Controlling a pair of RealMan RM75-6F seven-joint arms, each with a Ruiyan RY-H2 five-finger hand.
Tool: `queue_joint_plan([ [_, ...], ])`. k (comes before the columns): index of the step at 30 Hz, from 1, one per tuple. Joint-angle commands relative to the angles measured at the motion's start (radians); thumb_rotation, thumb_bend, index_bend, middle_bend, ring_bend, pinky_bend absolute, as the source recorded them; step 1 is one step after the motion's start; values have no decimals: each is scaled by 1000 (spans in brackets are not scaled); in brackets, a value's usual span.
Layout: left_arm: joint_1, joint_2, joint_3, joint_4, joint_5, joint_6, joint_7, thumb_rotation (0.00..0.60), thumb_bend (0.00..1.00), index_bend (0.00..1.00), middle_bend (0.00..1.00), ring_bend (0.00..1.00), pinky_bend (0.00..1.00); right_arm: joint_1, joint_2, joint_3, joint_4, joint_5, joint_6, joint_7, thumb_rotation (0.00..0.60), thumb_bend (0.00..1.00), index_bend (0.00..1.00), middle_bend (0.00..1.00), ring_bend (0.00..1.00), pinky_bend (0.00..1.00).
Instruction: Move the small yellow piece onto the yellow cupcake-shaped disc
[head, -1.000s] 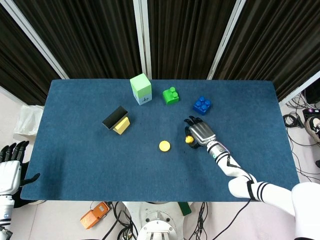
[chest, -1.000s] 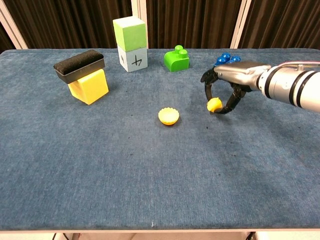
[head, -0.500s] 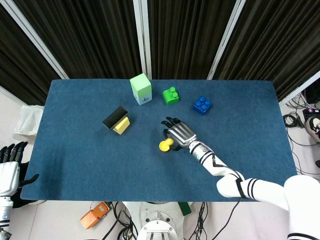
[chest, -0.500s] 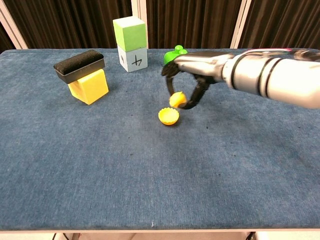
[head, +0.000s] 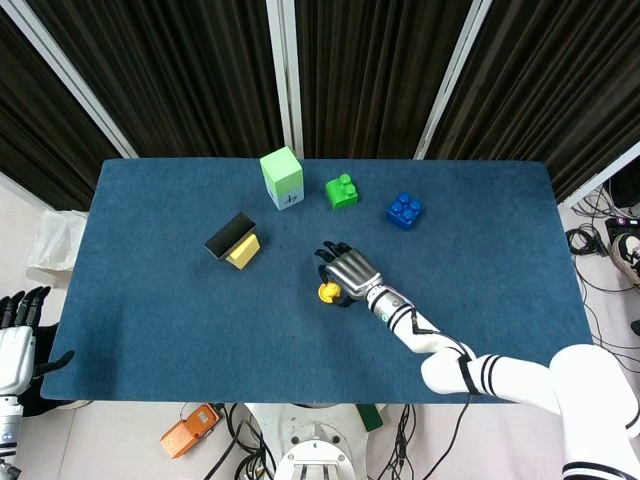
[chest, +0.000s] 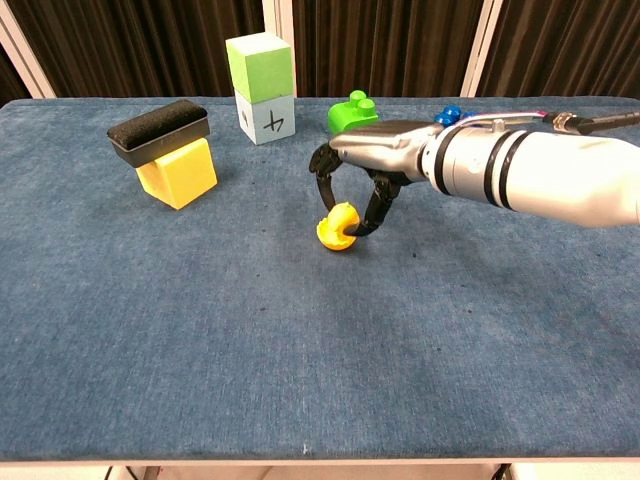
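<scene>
We see the small yellow piece (chest: 343, 215) sitting on top of the yellow cupcake-shaped disc (chest: 334, 237), near the middle of the blue table (chest: 300, 350); in the head view the piece (head: 327, 291) covers most of the disc, so the two are hard to tell apart there. Our right hand (chest: 372, 165) arches over it with its fingers (chest: 373, 213) curled down and pinching the piece from both sides, the fingertips reaching close to the disc. Behind the hand stand the green brick (chest: 352, 113) and, half hidden by the arm, the blue brick (chest: 448, 115). Further left we find the green cube stacked on a pale blue cube (chest: 260, 88), and nearer the table's left side the black block (chest: 158, 131) lying tilted on the yellow cube (chest: 177, 172). Our left hand (head: 17, 340) hangs off the table's left edge in the head view, fingers spread and holding nothing.
</scene>
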Motion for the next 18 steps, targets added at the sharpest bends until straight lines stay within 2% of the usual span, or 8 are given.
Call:
queue_joint_plan([
  [1,0,-1,-1,3,0,0,-2,600,35,66,80,50,0,3,13,-8,-20,10,-2,-8,600,478,281,180,52,142],
  [5,-1,-2,-1,6,3,-1,-4,600,35,66,80,51,0,-7,51,-11,-73,1,23,-7,600,477,144,161,39,128],
  [9,-4,-1,-4,7,6,-2,-7,600,35,66,80,50,0,-56,133,-6,-157,-30,117,7,600,477,106,156,36,128],
  [15,-15,0,-11,7,16,-5,-9,600,35,66,80,50,0,-233,322,-58,-300,-93,400,-57,600,476,101,152,33,132],
  [18,-21,-1,-14,6,22,-6,-8,600,35,66,80,51,0,-342,405,-96,-365,-119,532,-41,600,465,76,135,25,132],
])
